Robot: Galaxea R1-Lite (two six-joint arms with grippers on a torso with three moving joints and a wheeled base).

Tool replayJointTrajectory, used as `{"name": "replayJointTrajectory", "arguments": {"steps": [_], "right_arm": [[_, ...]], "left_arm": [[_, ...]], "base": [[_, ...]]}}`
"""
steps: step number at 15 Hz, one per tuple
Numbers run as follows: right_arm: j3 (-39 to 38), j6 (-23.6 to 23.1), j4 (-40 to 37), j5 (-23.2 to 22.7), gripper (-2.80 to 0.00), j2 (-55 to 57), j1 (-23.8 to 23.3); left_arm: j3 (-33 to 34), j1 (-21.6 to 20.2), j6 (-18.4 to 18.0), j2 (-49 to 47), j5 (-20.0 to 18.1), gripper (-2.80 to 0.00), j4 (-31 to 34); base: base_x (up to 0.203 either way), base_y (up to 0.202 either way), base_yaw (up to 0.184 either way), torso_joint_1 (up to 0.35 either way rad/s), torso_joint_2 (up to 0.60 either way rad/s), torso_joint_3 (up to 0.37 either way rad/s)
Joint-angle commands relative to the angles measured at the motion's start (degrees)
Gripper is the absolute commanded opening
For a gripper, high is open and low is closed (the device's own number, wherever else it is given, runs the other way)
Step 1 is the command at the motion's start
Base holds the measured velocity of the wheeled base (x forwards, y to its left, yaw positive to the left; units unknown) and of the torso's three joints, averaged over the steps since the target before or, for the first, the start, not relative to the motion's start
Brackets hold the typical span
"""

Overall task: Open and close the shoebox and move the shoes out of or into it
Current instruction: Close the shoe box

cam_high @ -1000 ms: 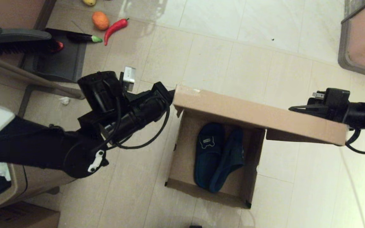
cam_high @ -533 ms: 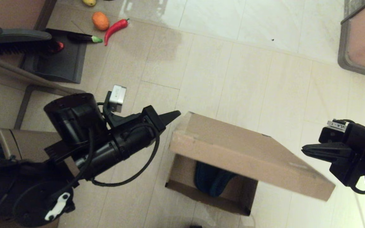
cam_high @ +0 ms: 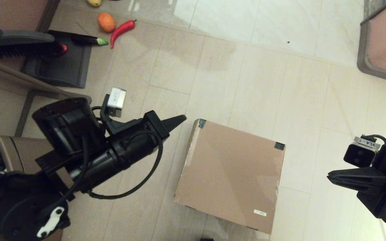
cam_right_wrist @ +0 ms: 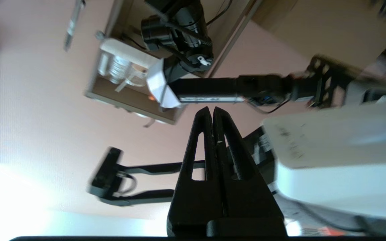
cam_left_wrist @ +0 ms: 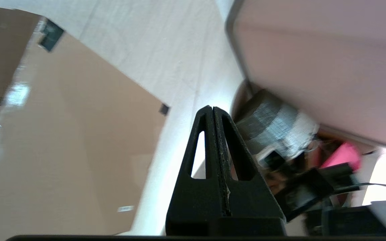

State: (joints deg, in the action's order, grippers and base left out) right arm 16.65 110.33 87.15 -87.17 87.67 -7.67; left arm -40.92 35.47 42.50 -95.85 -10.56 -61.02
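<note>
The shoebox [cam_high: 231, 172] sits on the tiled floor with its plain brown lid flat down and closed; two dark tape patches mark its far corners and a small white label its near right. The left wrist view shows the shoebox [cam_left_wrist: 69, 140] lid too. The shoes are hidden inside it. My left gripper [cam_high: 183, 118] hovers just off the box's far left corner, shut and empty. My right gripper [cam_high: 329, 174] hangs to the right of the box, apart from it, shut and empty.
A dustpan [cam_high: 60, 63] and brush [cam_high: 15, 43] lie at the far left with an eggplant [cam_high: 89, 40], a red chili [cam_high: 122, 30] and an orange fruit [cam_high: 106, 21]. A tan bin [cam_high: 12, 154] stands under my left arm. A table corner [cam_high: 380, 43] is far right.
The lid dropped from raised to fully closed, hiding the slippers. Both grippers let it go and pulled up and outward, away from the box.
</note>
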Motion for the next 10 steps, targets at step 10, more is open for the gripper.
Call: {"name": "replayJointTrajectory", "arguments": {"steps": [10], "right_arm": [[-5.25, -53.33, 0.51, 10.78, -2.80, 6.21, -19.63]], "left_arm": [[7.21, -8.13, -22.04, -3.58, -0.77, -2.80, 6.29]], "base": [[0.000, 0.000, 0.000, 0.000, 0.00, 0.000]]}}
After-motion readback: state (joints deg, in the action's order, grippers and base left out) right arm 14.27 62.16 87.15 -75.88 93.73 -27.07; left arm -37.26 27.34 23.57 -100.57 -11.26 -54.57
